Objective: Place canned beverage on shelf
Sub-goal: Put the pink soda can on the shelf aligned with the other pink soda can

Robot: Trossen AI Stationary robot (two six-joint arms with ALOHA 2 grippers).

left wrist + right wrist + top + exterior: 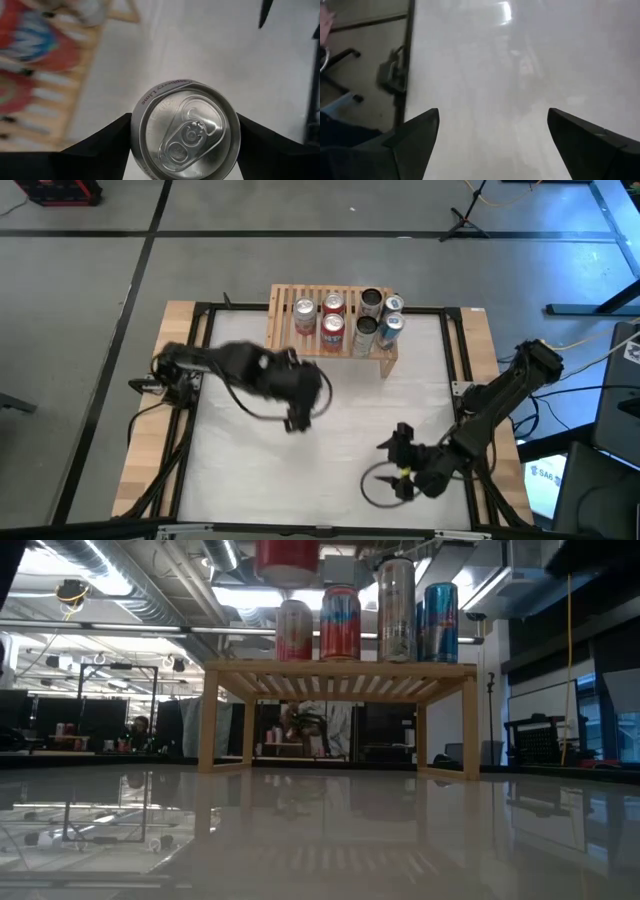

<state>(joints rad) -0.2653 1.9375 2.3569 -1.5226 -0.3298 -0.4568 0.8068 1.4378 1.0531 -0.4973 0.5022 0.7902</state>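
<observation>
Nearest the front edge of the table, the right claw waits low, its two dark fingers spread wide with nothing but bare white surface between them. A little farther in, the left claw is pinching a silver-topped can from both sides, tab up; in the overhead view the left arm is blurred there, just short of the shelf. Around the can's rim I can make out part of a flavour name ending in "berry Lime"; no brand shows.

Beyond it, the light-wood shelf stands at the far side of the table and already carries seven cans: a white-and-red one, two red ones, two dark ones and two blue-and-silver ones. Their labels are too small for me to read. The bare slats are on the shelf's left end.

The danger, I'd say, is crowding. If the claw comes in low or wide, its fingers could clip the standing cans and topple them like skittles. Released tilted on the slats, the held can could tip or roll off the edge.
</observation>
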